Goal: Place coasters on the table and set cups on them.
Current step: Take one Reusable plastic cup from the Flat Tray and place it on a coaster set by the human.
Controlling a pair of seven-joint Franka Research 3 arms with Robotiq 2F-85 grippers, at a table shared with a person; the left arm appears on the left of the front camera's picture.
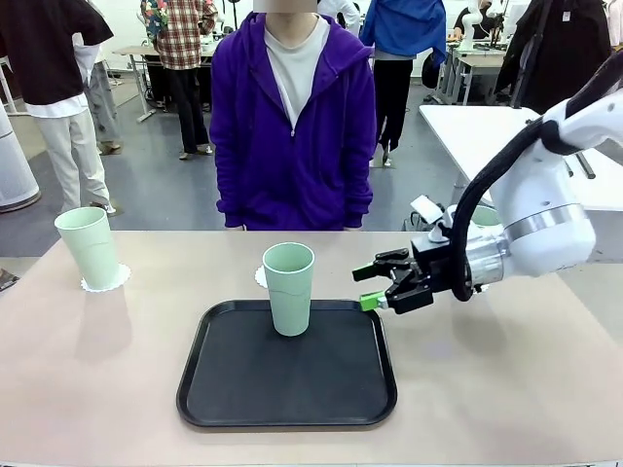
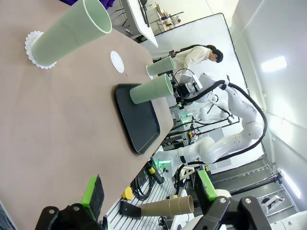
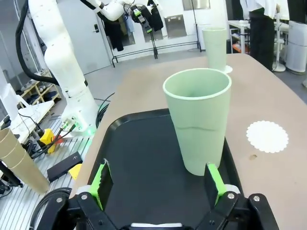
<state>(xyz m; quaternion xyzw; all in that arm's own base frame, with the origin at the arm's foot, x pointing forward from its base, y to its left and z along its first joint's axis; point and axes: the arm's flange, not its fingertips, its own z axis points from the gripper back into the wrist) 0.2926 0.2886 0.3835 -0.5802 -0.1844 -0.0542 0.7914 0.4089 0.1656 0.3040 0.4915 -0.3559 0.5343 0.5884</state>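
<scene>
My right gripper point(image 1: 366, 288) hangs wide open just right of the cup point(image 1: 289, 292) standing on the tray point(image 1: 292, 379), and closing off-centre could tip it before it reaches the bare coaster point(image 3: 267, 136) just beyond.

The front camera sits fixed between my arms, on my side of the table point(image 1: 506, 389). It looks across at the person point(image 1: 292, 126) opposite, and my right arm point(image 1: 545, 224) enters from picture right.

My left wrist camera is rolled sideways, low by the table's left end. It looks along my left gripper point(image 2: 147, 188) toward the distant tray point(image 2: 139, 122).

My right wrist camera sits close at the tray's edge. It looks along my right gripper point(image 3: 157, 176) toward my left arm point(image 3: 62, 62).

All three views share the tray, its cup point(image 3: 199, 120) and the end cup point(image 3: 216, 48).
</scene>
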